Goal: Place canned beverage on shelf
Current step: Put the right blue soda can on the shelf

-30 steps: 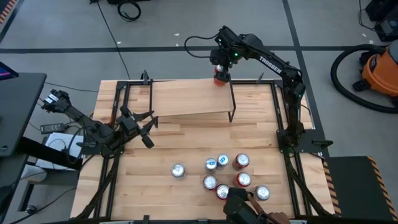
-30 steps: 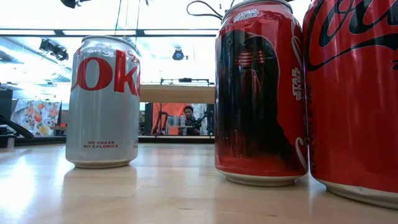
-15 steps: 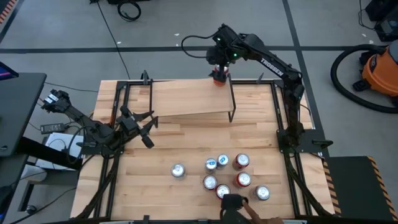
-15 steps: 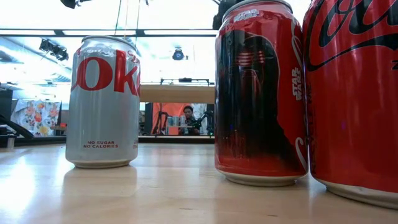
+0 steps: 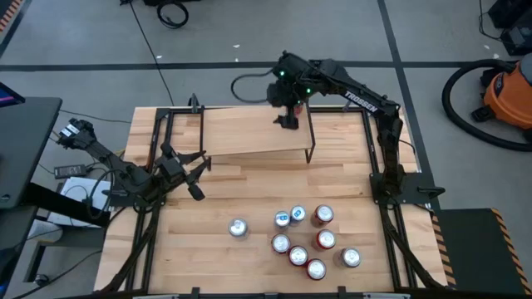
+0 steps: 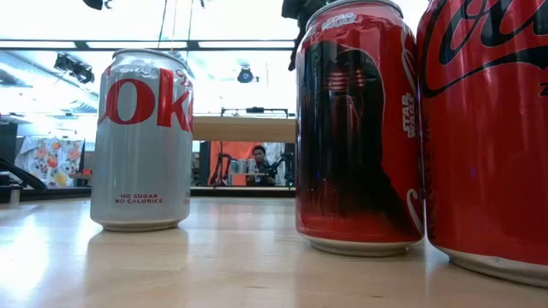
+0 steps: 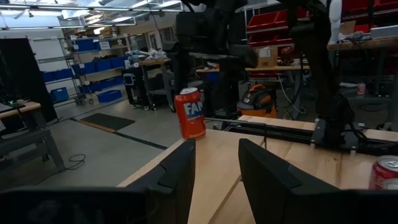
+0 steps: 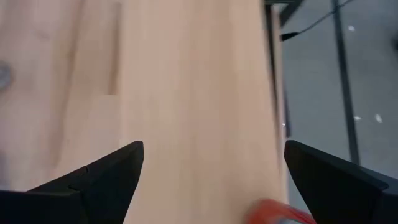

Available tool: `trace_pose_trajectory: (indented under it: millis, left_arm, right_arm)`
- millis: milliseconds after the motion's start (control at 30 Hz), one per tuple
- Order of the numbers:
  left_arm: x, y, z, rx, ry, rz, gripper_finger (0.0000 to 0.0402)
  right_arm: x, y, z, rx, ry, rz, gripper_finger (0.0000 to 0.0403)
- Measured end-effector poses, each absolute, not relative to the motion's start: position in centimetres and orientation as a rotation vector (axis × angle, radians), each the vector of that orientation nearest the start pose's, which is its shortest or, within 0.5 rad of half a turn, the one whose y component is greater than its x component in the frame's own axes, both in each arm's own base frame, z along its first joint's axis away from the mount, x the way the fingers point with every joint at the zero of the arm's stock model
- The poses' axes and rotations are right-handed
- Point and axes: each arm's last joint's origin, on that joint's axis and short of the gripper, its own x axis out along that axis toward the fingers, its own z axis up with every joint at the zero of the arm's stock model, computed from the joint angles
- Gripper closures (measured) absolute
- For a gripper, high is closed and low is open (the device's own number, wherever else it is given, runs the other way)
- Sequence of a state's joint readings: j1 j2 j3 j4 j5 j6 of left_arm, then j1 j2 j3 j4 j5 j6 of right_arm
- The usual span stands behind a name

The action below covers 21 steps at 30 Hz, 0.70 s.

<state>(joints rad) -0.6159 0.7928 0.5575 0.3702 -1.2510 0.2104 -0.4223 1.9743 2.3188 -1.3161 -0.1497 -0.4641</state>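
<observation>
The right gripper point(image 5: 288, 116) had let go of the can point(image 7: 189, 112) and, fingers wide apart, lifted off it; the can stood on the shelf point(image 5: 249, 131), probably near its far edge, so this placement looked done. The left gripper point(image 5: 193, 170) waited, fingers part-open, holding nothing.

Grey concrete floor w/ taped lines, orange shop vac point(image 5: 507, 87) at right, blue bins point(image 7: 93, 45) on shelving behind

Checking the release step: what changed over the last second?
The right gripper, jaws open, has shifted off the orange can at the far edge and now hangs over the shelf; the can stands free. At the near edge, a hand has withdrawn and one more red can stands there. The left gripper and the other cans have not moved.
</observation>
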Motion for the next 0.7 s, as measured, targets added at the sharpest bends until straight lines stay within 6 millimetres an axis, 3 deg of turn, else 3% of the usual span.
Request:
trace_pose_trajectory:
  millis: [400, 700]
  left_arm:
    - [14.7, -7.5, 30.5, 0.087, -0.025, 0.617, 0.0269]
    - [14.7, -7.5, 30.5, 0.083, -0.026, 0.617, 0.0269]
  right_arm:
    - [37.6, -8.4, 40.3, -0.199, 1.017, 0.037, 0.0005]
    - [37.9, -4.6, 40.1, -0.195, 1.057, 0.059, 0.0007]
